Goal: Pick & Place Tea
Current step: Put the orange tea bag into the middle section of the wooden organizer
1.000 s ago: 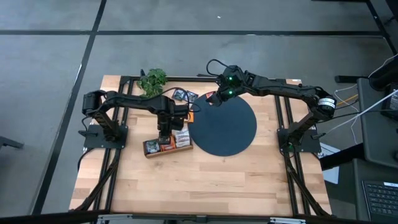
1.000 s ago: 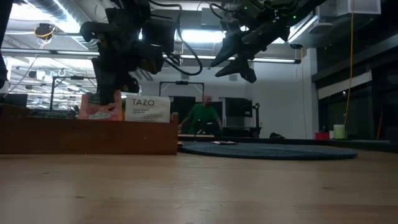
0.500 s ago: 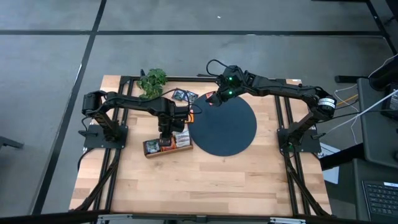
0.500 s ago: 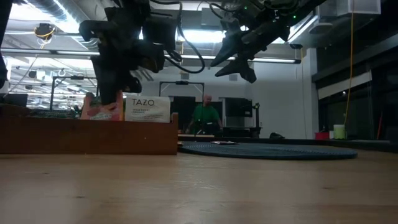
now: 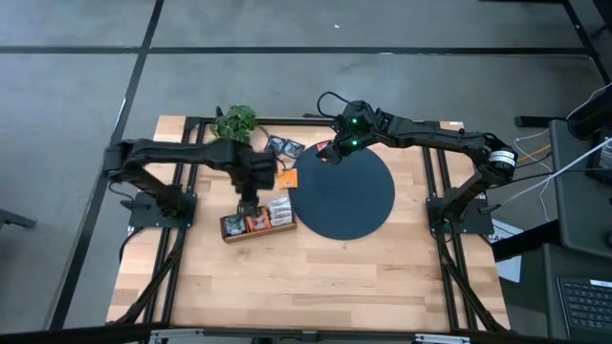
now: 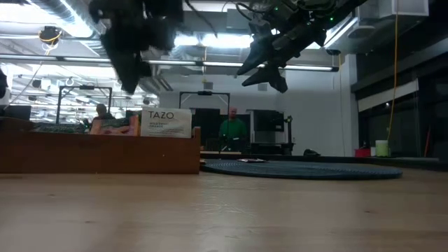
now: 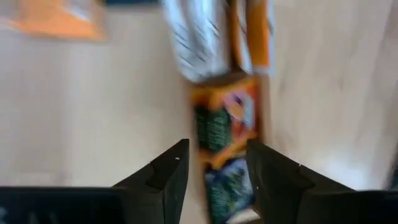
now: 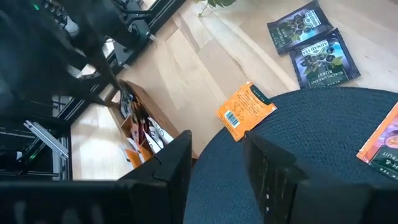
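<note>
Left hand was seen hanging above the wooden tray, fingers apart, nothing held. Tea sachets stood upright in the tray's compartments directly below it; in the low view a white sachet and a pink one showed above the tray wall. Tray lay on the desk just beside the dark disc. Orange sachet was found partly on the disc's edge. Right hand was held above the disc's far rim, fingers spread, empty. Another sachet lay on the disc. Two dark blue sachets lay on the desk near the plant. A person in green was seen in the room behind.
</note>
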